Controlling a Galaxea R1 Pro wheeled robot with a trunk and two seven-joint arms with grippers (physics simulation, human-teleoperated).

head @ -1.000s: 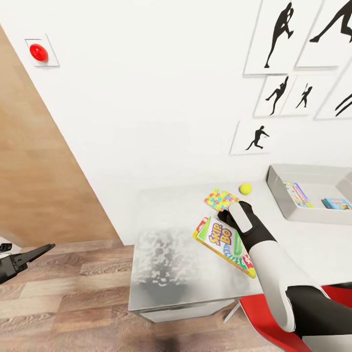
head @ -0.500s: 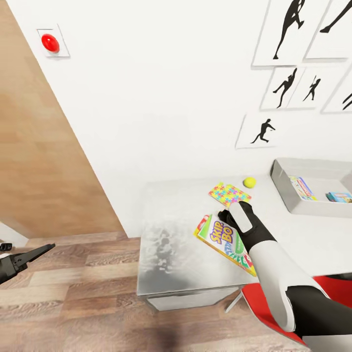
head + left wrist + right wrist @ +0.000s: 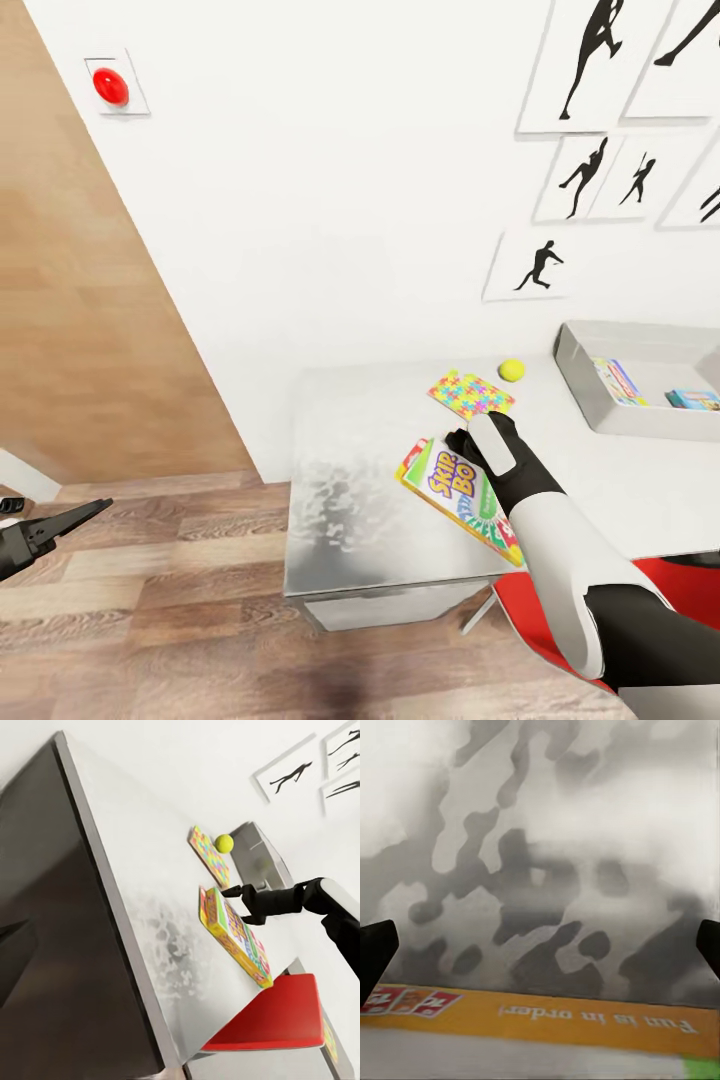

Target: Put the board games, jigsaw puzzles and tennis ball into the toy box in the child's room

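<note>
Your right arm reaches forward from the lower right of the head view, forearm angled up over the table point(image 3: 370, 480), with the right gripper point(image 3: 462, 441) at the far end of the white-green board game point(image 3: 462, 492). In the right wrist view its two dark fingertips point(image 3: 375, 949) sit far apart at either edge — the jaws are spread wide, and the yellow edge of the game box shows just below, over the speckled top. In the left wrist view the gripper is right at that box's upper end; whether it touches, you cannot tell.

The game is near the front edge of the pale table. Just beyond it sits a jigsaw puzzle point(image 3: 470, 393), with the tennis ball point(image 3: 512, 370) near its far corner. The toy box point(image 3: 580, 385) stands farther to the right against the wall, with two printed boxes inside.

Your left arm hangs low at the left, over the wood floor — the left gripper point(image 3: 85, 514) points out level, its fingers looking closed together into a narrow tip. A red chair point(image 3: 540, 620) sits under your right elbow.
</note>
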